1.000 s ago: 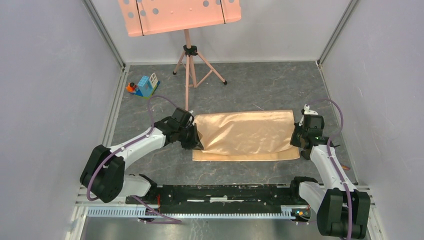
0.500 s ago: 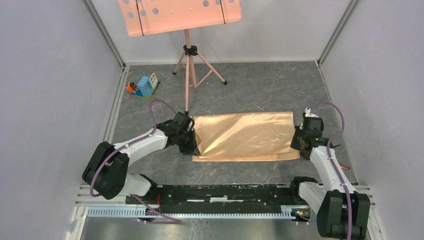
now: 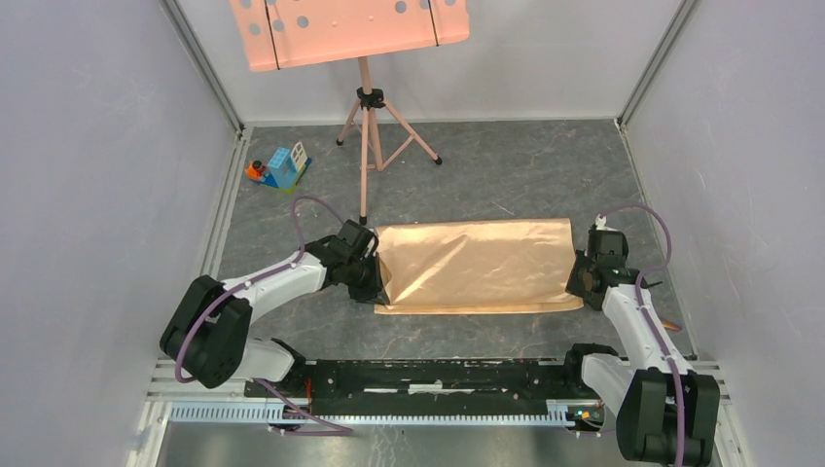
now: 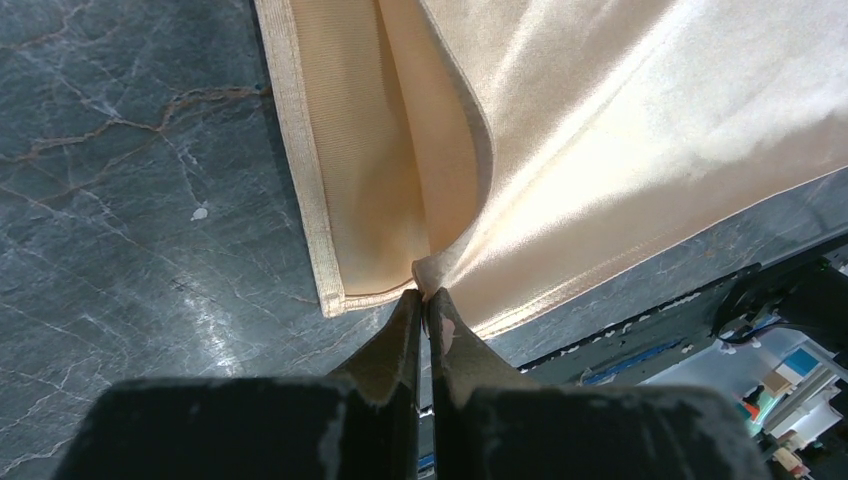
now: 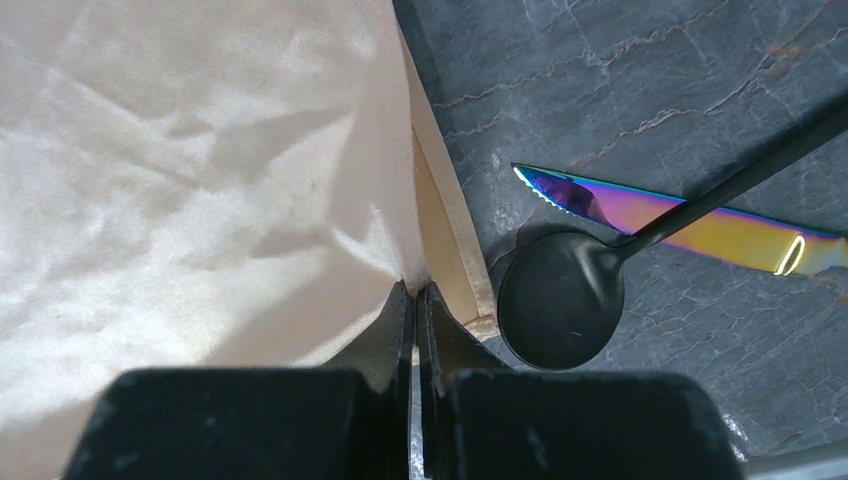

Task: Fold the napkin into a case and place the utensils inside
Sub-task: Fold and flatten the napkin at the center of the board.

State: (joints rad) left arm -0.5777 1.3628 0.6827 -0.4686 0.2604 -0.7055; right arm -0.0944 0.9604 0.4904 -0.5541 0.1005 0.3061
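1. Fingers (image 4: 395,345) of left gripper (image 4: 422,296) and right gripper (image 5: 414,292) pinch opposite ends of one shiny, creased peach satin napkin (image 3: 477,263), mid-frame.
2. One matte black round-bowled spoon (image 5: 560,300) crosses one iridescent serrated knife (image 5: 690,222), right.

Upper centre: salmon-pink perforated music-stand tray (image 3: 348,29) on a pink tripod (image 3: 368,126). Upper left: small blue-and-orange toy blocks (image 3: 280,167), beside the tripod, on the dark grey marbled surface (image 3: 506,165).
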